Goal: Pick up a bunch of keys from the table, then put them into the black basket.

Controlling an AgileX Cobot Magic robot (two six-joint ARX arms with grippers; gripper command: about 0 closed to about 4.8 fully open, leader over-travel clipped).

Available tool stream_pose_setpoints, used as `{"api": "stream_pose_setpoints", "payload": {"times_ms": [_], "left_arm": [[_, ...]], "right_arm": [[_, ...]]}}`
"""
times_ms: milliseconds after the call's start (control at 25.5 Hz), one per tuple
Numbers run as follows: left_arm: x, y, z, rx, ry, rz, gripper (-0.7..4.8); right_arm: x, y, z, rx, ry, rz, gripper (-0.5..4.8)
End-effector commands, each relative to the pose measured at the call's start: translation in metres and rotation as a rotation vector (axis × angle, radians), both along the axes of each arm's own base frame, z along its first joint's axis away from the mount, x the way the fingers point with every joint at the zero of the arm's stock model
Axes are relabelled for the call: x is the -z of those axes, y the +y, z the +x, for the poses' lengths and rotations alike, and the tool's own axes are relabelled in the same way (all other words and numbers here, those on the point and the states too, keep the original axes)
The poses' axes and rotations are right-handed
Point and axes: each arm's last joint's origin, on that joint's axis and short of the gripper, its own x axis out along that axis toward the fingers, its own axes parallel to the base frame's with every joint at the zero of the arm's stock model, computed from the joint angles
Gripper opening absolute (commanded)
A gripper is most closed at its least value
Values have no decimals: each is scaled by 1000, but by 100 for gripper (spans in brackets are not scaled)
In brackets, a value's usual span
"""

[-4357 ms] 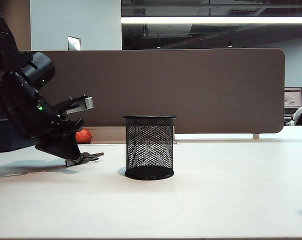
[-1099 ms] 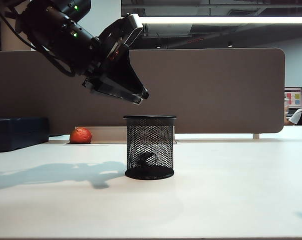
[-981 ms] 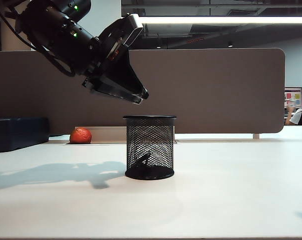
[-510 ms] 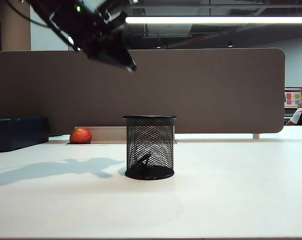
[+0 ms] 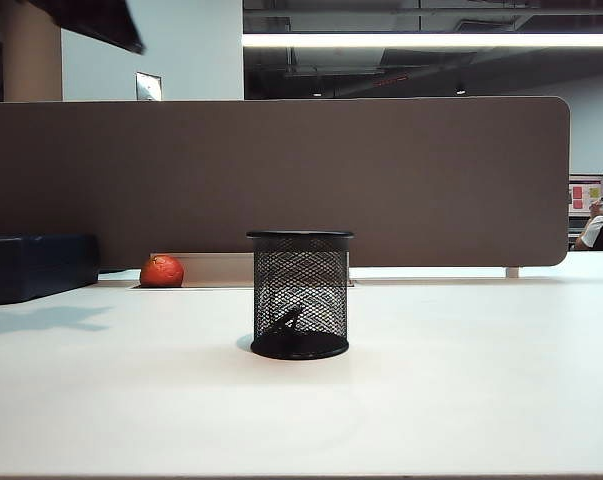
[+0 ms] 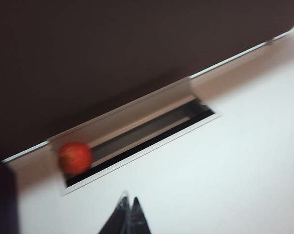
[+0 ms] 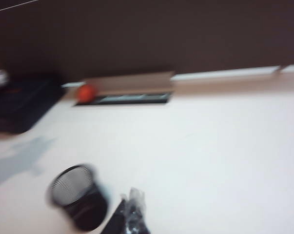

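Keys in the basket, both grippers closed and clear of it.

We find the bunch of keys inside the black basket, leaning against the mesh wall above the round base; the basket stands upright on the off-white bench. We see only a dark part of the left arm at the upper left corner of the exterior view. In the left wrist view the left gripper has its fingertips pressed together with nothing between them, above bare bench near the red-orange ball and the cable slot. In the blurred right wrist view the right gripper is likewise closed and empty, high above the bench and well away from the basket. A dark navy box sits at the left, before the brown divider panel.
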Motion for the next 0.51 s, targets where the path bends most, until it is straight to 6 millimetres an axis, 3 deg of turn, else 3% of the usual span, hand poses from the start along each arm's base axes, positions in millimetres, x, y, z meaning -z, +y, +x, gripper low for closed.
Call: {"api": "stream_pose_setpoints", "payload": {"times_ms": [39, 275, 510], "left_arm": [[-21, 14, -24, -118, -36, 22, -6], [-57, 25, -75, -202, -171, 18, -6], [-70, 46, -98, -328, -236, 9, -6]], "right_arm": [[-9, -2, 3, 59, -131, -69, -3], [7, -2, 16, 90, -156, -71, -3], [29, -2, 19, 109, -168, -68, -3]]}}
